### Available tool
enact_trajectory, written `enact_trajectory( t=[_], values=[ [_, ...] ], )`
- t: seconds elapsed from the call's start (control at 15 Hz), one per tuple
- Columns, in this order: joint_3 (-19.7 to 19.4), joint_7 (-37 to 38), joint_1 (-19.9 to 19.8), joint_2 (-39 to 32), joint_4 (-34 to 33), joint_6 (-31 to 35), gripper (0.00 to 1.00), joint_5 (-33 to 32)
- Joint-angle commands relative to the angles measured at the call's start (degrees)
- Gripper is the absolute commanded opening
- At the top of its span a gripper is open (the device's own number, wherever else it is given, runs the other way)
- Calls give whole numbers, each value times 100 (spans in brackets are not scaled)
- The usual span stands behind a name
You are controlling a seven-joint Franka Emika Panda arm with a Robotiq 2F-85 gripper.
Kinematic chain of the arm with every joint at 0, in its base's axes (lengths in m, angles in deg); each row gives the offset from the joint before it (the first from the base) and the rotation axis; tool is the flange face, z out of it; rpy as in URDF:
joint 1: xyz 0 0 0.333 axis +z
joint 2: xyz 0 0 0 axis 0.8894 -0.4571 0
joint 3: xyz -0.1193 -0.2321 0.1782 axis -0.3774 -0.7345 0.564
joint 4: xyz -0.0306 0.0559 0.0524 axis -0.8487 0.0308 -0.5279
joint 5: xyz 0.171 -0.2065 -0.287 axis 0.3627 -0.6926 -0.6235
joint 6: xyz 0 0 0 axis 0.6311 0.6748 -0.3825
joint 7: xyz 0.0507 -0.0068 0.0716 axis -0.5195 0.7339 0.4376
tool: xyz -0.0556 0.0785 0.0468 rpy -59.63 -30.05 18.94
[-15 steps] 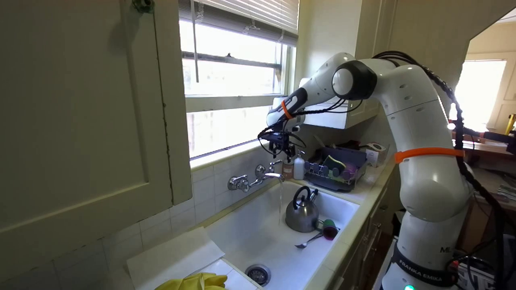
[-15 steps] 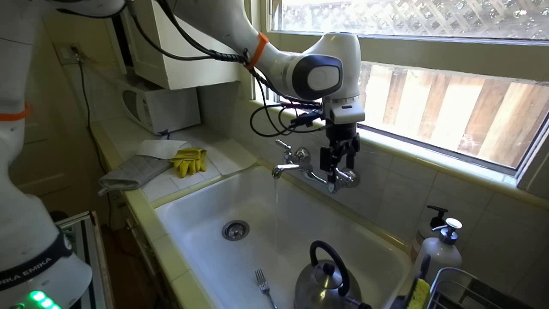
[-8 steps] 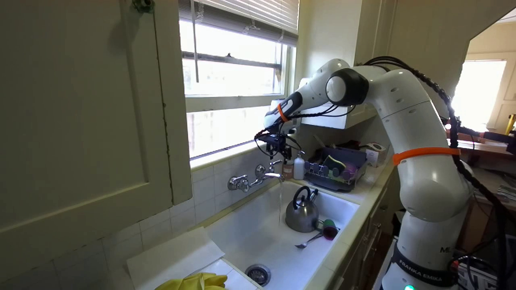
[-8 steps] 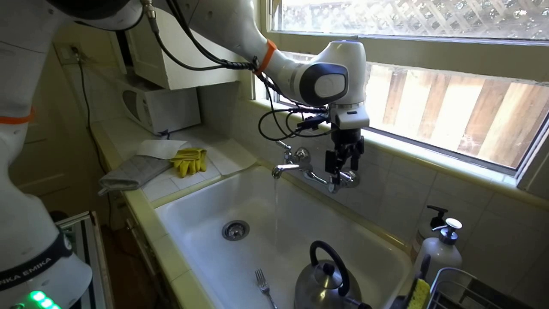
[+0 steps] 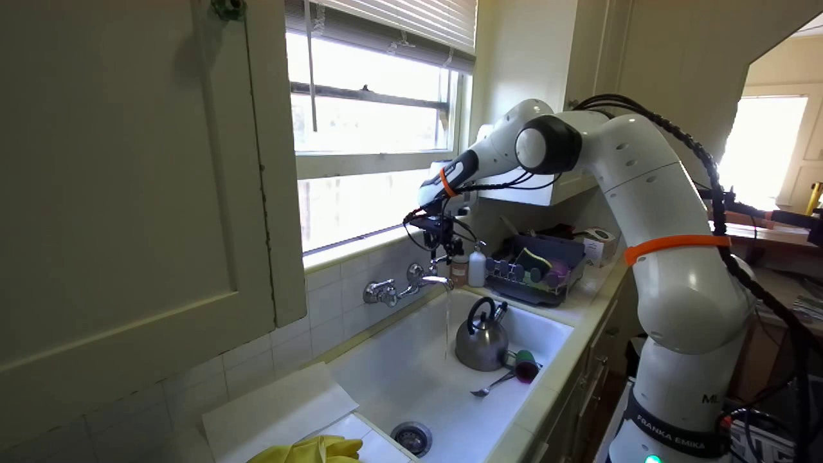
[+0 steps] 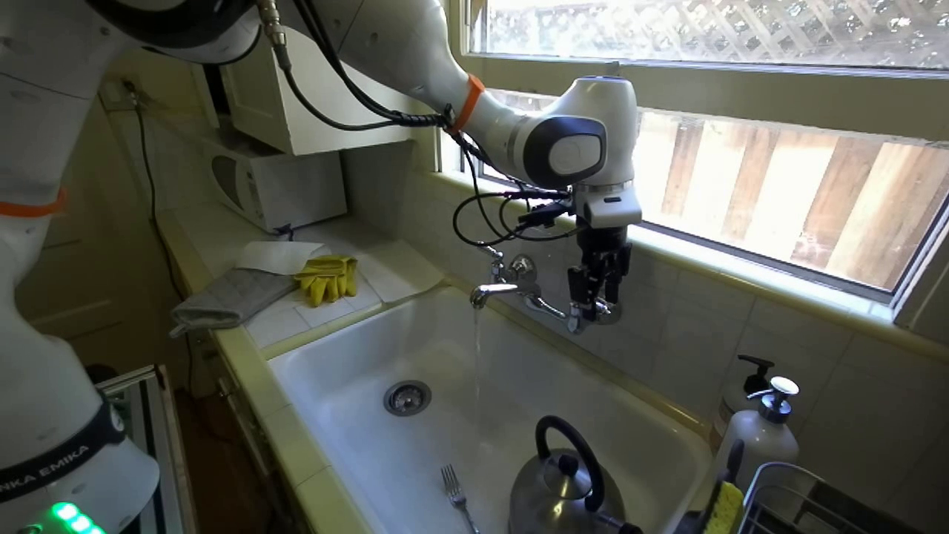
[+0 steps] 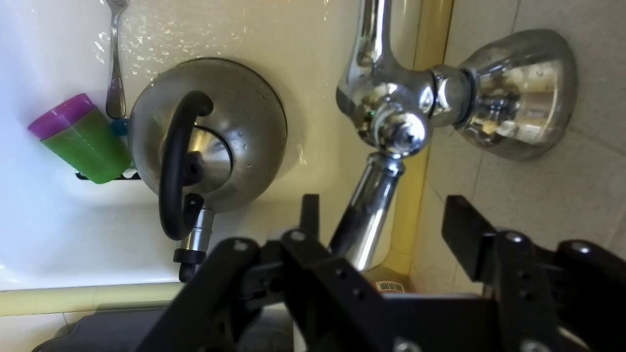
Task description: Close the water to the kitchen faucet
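The chrome kitchen faucet [image 5: 432, 281] is on the tiled wall above the sink; it also shows in an exterior view [image 6: 493, 292]. A thin stream of water [image 6: 477, 363] runs from its spout. In the wrist view, a chrome lever handle [image 7: 368, 210] points down from the valve body [image 7: 386, 98]. My gripper [image 7: 382, 212] is open, with one finger on each side of that handle. The handle lies nearer the left finger in this view, and its end is partly hidden. In both exterior views the gripper [image 6: 599, 300] [image 5: 443, 252] hangs over this end of the faucet.
In the white sink stand a metal kettle [image 7: 244, 122], a fork [image 6: 455, 493] and a green and purple cup [image 7: 90, 139]. Soap bottles [image 6: 760, 437] and a dish rack [image 5: 537, 270] are beside the sink. The window sill [image 6: 749, 274] and tiled wall are close behind the gripper.
My gripper has moved down and nearer the wall, so its fingers now stand around the lever handle. The water still runs. Other things have not moved.
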Motion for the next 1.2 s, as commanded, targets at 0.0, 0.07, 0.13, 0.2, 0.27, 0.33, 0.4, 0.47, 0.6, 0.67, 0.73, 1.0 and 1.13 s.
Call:
enact_trajectory(
  t=[0.0,0.07,0.13,0.2,0.27,0.33,0.4,0.47,0.6,0.67,0.73,1.0,1.13],
  values=[
    [-62,21,36,-147,-143,80,36,137],
    [-66,23,38,-147,-137,84,30,137],
    [-73,21,38,-141,-129,87,22,133],
    [-78,16,37,-138,-123,89,16,132],
    [-83,14,37,-137,-119,85,9,130],
    [-87,15,38,-135,-113,86,1,130],
    [-84,9,37,-136,-119,87,5,143],
    [-83,2,36,-137,-121,85,6,143],
    [-82,-13,33,-138,-123,85,6,143],
    [-74,-39,26,-140,-126,82,6,145],
    [-69,-68,19,-142,-128,101,6,143],
    [103,-932,-140,-188,-217,115,6,174],
    [181,-1512,-222,-237,-301,125,6,221]
  ],
)
